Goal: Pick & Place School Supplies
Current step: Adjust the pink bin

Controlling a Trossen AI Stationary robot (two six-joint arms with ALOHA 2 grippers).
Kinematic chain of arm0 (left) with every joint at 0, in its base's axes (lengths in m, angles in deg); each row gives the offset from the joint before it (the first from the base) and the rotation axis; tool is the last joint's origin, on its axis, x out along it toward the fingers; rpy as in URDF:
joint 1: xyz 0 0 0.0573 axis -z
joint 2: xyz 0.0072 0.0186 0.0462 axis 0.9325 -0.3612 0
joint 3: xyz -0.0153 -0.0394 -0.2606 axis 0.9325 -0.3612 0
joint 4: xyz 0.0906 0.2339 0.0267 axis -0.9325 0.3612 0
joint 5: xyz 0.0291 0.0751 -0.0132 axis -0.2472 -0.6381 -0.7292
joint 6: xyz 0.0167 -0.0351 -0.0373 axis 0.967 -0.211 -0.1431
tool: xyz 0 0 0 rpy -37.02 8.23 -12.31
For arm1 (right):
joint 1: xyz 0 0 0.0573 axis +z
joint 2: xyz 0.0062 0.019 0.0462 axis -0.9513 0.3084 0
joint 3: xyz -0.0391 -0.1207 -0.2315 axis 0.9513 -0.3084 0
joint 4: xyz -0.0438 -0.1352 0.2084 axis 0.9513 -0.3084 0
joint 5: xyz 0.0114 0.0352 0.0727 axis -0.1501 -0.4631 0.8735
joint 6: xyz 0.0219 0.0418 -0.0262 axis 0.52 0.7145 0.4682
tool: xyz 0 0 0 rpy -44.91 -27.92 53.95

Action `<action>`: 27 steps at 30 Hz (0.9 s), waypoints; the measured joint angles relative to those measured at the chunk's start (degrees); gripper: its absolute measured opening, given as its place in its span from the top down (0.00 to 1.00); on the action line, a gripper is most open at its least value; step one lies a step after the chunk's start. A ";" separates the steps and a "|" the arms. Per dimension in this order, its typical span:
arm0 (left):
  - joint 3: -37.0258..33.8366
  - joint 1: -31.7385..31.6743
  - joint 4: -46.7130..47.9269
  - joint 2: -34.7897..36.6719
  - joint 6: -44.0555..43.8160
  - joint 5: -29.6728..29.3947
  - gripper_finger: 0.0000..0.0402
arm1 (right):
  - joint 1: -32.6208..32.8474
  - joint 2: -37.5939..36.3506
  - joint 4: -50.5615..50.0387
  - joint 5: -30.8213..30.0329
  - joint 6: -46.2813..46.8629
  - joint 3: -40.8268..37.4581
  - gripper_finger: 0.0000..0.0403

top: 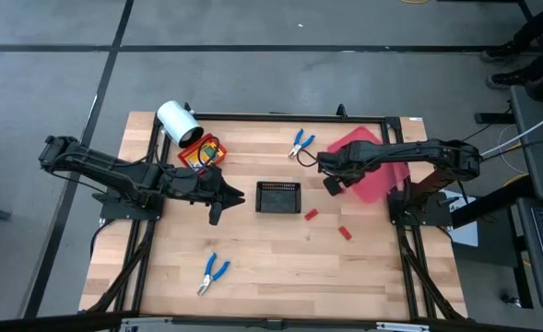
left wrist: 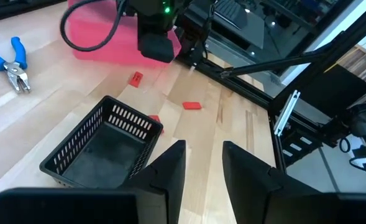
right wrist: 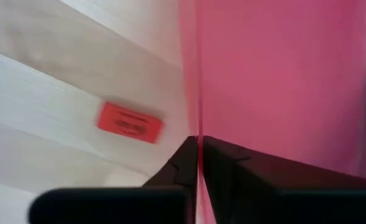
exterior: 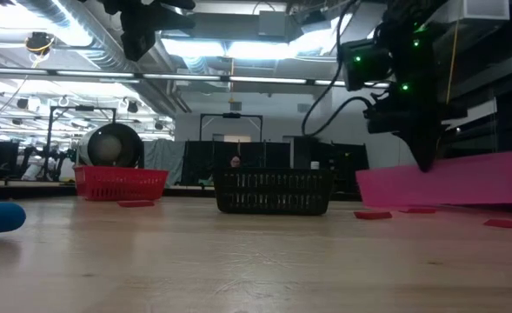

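My right gripper (top: pixel 332 184) points down, shut on the near left rim of the pink-red tray (top: pixel 374 184). A tiny red piece (right wrist: pixel 130 122) lies on the wood just beside that rim. Two more red pieces (top: pixel 311 215) (top: pixel 345 232) lie near the black tray (top: pixel 278 196). Blue-handled pliers lie at the far middle (top: pixel 301 141) and the near left (top: pixel 212 274). Yellow-orange boxes (top: pixel 206 152) sit in the red basket (top: pixel 190 159). My left gripper (left wrist: pixel 204 163) hovers open and empty left of the black tray. My right gripper pinches the pink-red tray's thin upright rim (right wrist: pixel 198 127) between its two fingers, one inside the tray and one outside. The fingers come from above, pointing down. In the low view the tray (exterior: pixel 447 183) stays low by the table; I cannot tell whether it is lifted.
A white roll (top: pixel 177 122) lies at the far left beside the red basket. The black mesh tray stands in the table's middle between the two arms. Bare wood stretches along the near side around the near pliers.
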 joint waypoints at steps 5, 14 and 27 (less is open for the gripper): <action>0.00 0.00 0.02 0.00 -0.68 0.00 0.75 | -0.91 0.02 3.36 0.28 3.65 0.00 0.98; 0.00 0.00 0.00 0.00 -0.88 0.00 0.76 | -5.84 -0.50 16.20 2.01 10.54 0.00 0.99; 0.02 1.05 -0.02 0.00 -2.40 0.76 0.76 | -16.51 -0.50 19.72 0.70 10.44 0.00 0.99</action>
